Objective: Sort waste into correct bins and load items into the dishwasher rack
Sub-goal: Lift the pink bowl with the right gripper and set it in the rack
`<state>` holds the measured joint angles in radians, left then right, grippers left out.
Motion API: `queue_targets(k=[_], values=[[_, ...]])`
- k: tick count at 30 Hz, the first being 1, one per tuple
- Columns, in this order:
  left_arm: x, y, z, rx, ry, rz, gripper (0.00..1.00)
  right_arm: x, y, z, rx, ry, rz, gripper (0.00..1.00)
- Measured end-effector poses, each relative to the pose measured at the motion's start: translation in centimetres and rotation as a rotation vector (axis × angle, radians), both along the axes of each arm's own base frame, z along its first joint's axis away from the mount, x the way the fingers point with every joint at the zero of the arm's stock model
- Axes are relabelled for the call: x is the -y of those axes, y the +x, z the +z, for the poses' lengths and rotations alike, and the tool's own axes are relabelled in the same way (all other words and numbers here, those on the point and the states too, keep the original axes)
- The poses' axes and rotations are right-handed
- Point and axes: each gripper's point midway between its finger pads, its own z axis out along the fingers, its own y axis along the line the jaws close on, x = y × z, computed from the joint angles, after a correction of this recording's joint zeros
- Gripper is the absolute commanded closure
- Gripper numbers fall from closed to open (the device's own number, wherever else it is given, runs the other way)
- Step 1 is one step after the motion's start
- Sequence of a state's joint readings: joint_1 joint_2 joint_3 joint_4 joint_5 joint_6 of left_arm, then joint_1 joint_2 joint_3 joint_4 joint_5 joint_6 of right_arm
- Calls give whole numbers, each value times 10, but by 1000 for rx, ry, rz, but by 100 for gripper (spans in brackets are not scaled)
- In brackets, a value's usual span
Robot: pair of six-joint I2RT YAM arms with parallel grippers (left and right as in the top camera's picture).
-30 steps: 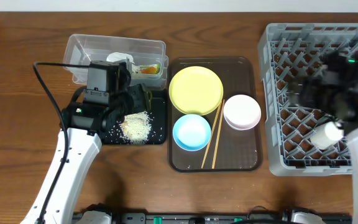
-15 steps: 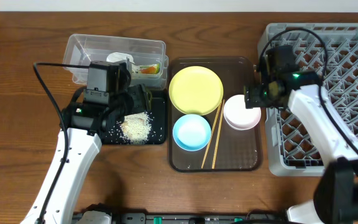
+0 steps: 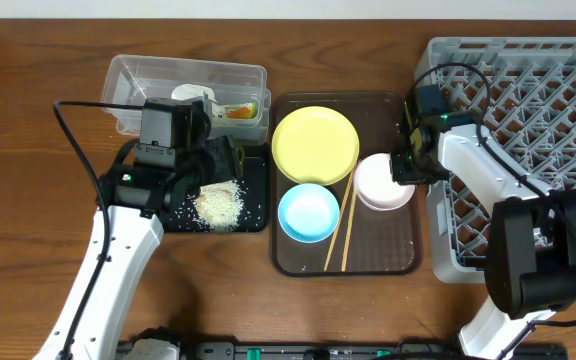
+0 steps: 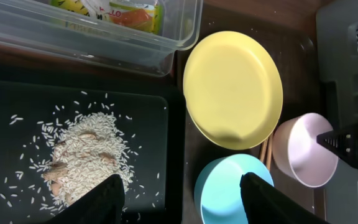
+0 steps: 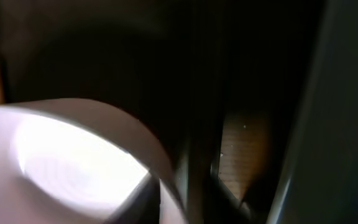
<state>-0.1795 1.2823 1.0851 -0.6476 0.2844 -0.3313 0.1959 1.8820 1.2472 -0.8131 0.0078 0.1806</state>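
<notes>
**Right arm was down at the pink bowl, left one hung over the rice**

So at this moment your right end effector (image 3: 405,165) was right up against the rim of the pink bowl (image 3: 383,183), on the side facing the rack (image 3: 528,90). Honestly I couldn't tell whether it had clamped on the rim or was just touching it, because the right wrist view was mostly a blurry close-up of the bowl wall. The bowl sat on the brown tray (image 3: 368,262), next to the chopsticks (image 3: 346,215), which lay side by side between it and the blue bowl (image 3: 308,213). The yellow plate (image 3: 314,145) was at the far end of that same tray, just touching the blue bowl's edge in the left wrist view.

Your left end effector (image 4: 180,186) had its fingers spread wide apart and held nothing, hovering over the right side of the black tray (image 3: 255,172). The rice (image 3: 218,205) was heaped in that tray with stray grains scattered around it. The wrapper (image 3: 238,112) and the white scrap (image 3: 193,95) were inside the clear tub (image 3: 138,75), which sat just behind the black tray on the wooden surface (image 3: 28,120).
</notes>
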Motion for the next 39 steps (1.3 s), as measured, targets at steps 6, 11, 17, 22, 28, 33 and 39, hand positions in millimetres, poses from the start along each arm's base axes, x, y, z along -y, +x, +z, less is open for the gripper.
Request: queue_targets(k=[6,11,17,22,28,33,39], values=[[0,0,0,0,0,0,37,5,6,21,66,-19,-7,99],[0,0,0,0,0,0,37,31,35,96,348,-125,-66,99],[0,0,0,0,0,0,37,77,62,212,767,-324,-241,99],[0,0,0,-1,0,0,37,113,79,262,958,-522,-370,99],[0,0,0,0,1,1,37,155,101,267,1012,-725,-465,99],[-1,0,0,0,3,2,37,175,123,229,943,-833,-444,99],[0,0,0,0,2,1,37,177,141,186,878,-882,-399,99]])
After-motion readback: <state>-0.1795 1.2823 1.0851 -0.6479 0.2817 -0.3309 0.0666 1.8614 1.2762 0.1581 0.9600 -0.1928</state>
